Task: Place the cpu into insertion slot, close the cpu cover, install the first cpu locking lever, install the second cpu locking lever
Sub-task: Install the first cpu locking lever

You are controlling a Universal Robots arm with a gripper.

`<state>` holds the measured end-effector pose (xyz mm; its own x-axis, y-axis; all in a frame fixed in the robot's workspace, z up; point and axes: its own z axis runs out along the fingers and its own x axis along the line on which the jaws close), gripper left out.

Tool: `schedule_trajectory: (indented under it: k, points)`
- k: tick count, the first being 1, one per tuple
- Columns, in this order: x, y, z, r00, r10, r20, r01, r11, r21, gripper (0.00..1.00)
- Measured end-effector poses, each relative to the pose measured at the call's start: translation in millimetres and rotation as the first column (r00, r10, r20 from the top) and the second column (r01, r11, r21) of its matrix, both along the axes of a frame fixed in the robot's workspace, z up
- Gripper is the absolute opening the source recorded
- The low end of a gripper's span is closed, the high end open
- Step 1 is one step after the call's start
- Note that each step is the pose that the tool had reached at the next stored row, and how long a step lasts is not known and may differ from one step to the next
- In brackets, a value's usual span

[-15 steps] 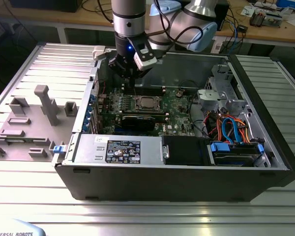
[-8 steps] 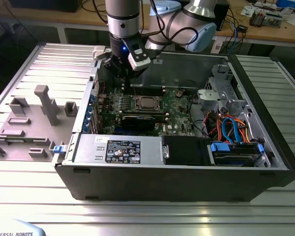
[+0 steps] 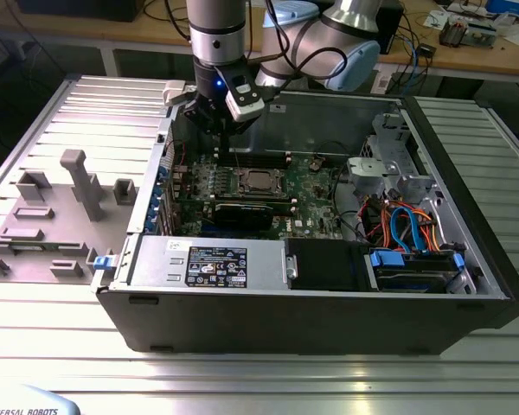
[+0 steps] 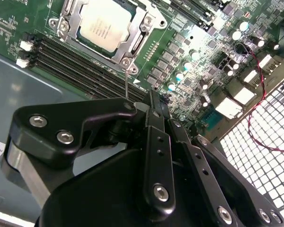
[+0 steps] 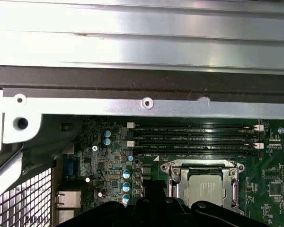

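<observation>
Fingers (image 4: 157, 118) pressed together, nothing pinched between them in the second wrist view; gripper (image 3: 221, 121) raised above the rear part of the open computer case (image 3: 467, 285), toward the exterior view's left; not touching the green motherboard (image 4: 199, 61).

Cpu (image 4: 105, 26) seated flat in the insertion slot (image 3: 258, 181), silver-grey top facing up; located apart from the fingertips, beyond the long narrow memory slots (image 4: 80, 64) in the second wrist view; likewise visible in the first wrist view (image 5: 209, 189), just past the dark gripper body.

Cpu cover (image 4: 141, 41) lowered flat around the chip, shiny frame bordering all visible sides; thin wire locking lever (image 4: 126, 82) standing up from the socket corner nearest the fingers, its upper end close to the fingertips; contact between lever and fingers not determinable.

Grey fixture tray (image 3: 52, 216) beside the case at the exterior view's left.
</observation>
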<state>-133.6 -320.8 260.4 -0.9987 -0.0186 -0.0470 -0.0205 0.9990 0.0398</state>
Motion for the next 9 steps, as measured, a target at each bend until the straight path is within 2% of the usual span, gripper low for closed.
schedule_trajectory:
  k: [5, 9]
  points:
    - [0.0, 0.2, -0.2, 1.0, 0.0, 0.0002, 0.0, 1.0, 0.0002, 0.11]
    - [-0.1, 3.2, -0.2, 1.0, 0.0, 0.0, 0.0, 1.0, 0.0, 0.11]
